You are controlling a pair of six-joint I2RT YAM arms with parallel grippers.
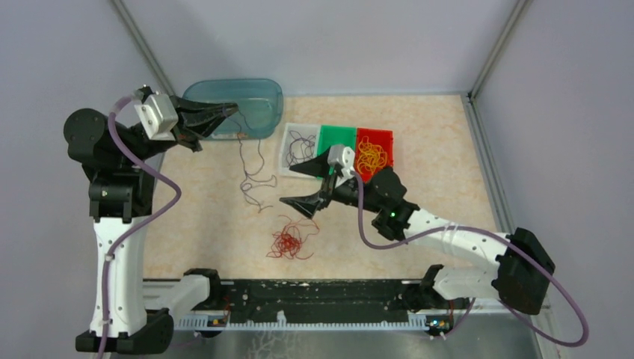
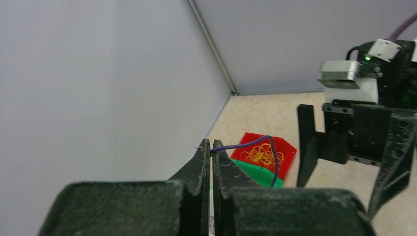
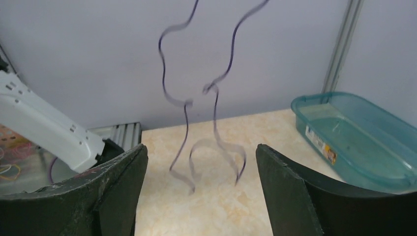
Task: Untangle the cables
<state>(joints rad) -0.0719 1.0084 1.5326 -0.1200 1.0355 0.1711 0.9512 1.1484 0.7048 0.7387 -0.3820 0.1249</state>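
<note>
White-and-black arms [image 1: 119, 254], black wedge jaws, purple cables [image 1: 359, 213], green LED [image 1: 392, 215].

Two arms [image 1: 116, 254], one teal tub [image 1: 262, 82], three small trays [image 1: 338, 133], one red cable tangle [image 1: 288, 241], one hanging purple cable [image 1: 254, 176]

This is a robotics lab test cell, not a home or a shop. Plain grey panel walls [image 1: 336, 37] joined by bare metal corner posts [image 1: 493, 45] box in a beige speckled surface [image 1: 434, 142] on three sides. Along the bottom of the overhead view a black perforated rail [image 1: 314, 299] carries a robot arm at lower left [image 1: 112, 247] and a second at lower right [image 1: 463, 243], each trailing a thick purple hose [image 1: 161, 176]. What lies on the surface looks like trial props. There is a teal plastic tub [image 1: 232, 81] at upper centre, a tray [image 1: 338, 137] with white, green and red compartments beside it, and thin cables [image 1: 288, 241] lying loose.
</note>
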